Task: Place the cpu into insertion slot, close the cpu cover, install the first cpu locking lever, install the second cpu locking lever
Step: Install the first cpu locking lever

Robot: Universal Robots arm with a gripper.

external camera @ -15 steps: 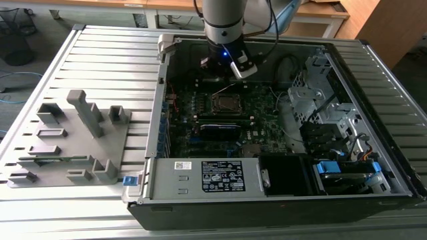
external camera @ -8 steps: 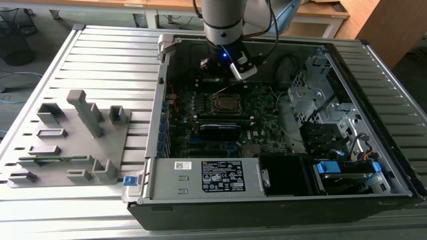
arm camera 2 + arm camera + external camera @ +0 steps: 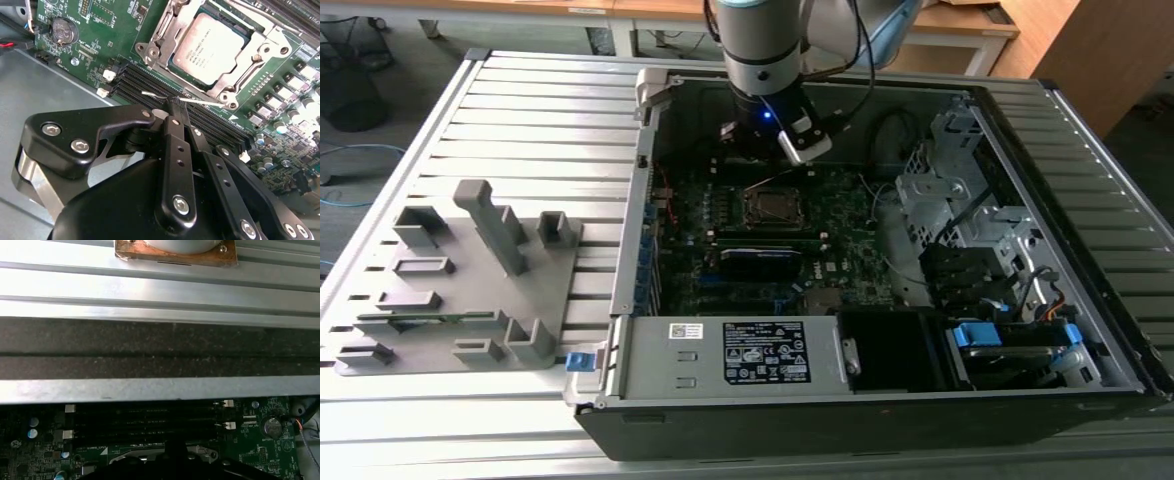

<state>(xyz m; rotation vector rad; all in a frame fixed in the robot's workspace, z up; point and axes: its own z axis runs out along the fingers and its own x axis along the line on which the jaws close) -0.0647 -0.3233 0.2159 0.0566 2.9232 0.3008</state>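
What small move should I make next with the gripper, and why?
Probably press the gripper slightly down onto the thin wire lever, seen in the second wrist view. The chip already lies seated with the metal cover down around it, and the gripper tip is right at that lever, which seems not yet latched.

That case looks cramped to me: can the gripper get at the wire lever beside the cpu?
Probably yes. In the second wrist view the gripper sits right at the lever, beside the cpu, with nothing between them.
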